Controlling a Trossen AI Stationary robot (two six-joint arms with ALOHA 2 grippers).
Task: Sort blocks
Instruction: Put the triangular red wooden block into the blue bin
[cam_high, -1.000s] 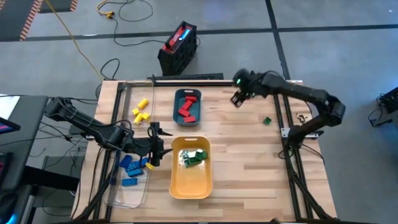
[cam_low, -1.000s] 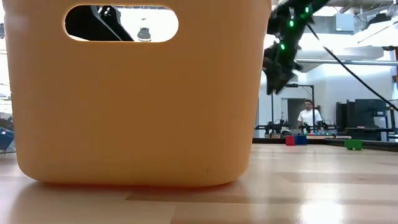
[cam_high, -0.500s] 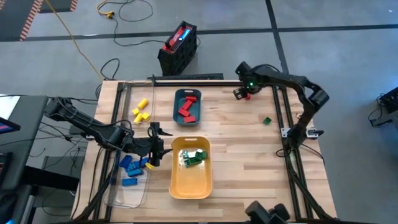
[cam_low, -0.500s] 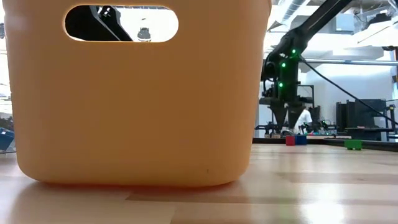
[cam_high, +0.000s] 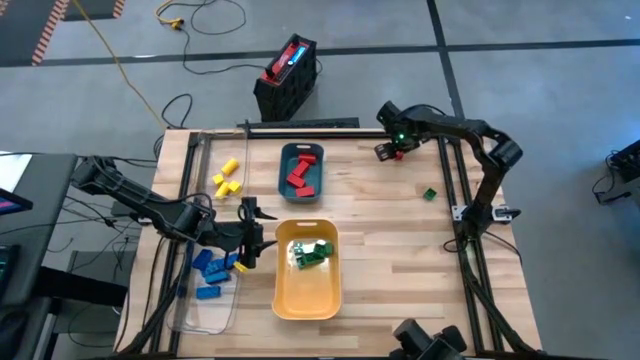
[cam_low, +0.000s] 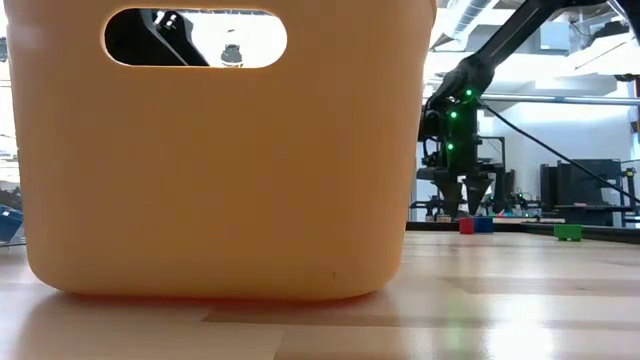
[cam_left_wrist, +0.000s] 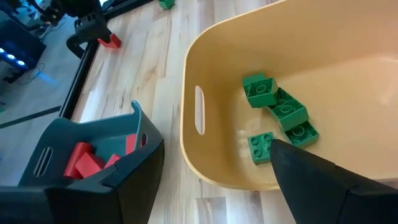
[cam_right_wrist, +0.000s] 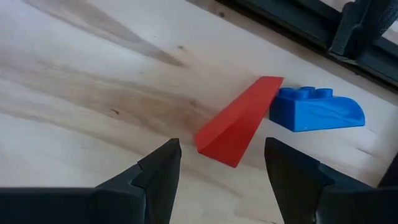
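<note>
Red wedge block (cam_right_wrist: 239, 122) lies at the far edge of the table, near the right corner, and the right gripper (cam_right_wrist: 221, 163) hangs directly above it with its fingers spread wide and nothing between them. From the wrist camera the block sits just ahead of the gap between the two fingers, with its long axis slanting diagonally across that gap, so I would guess the wrist wants a small turn, or the fingers will meet the block's slanted ends rather than its flat sides. A blue block (cam_right_wrist: 316, 109) lies almost touching the wedge's far end, close enough to get caught if the gripper comes down too far forward. The left gripper (cam_high: 248, 236) waits well away, between the clear tray (cam_high: 190, 306) of blue pieces and the yellow tray (cam_high: 305, 295); it too stands open and empty, so the right arm is clearly the nearer one for this pick.
</note>
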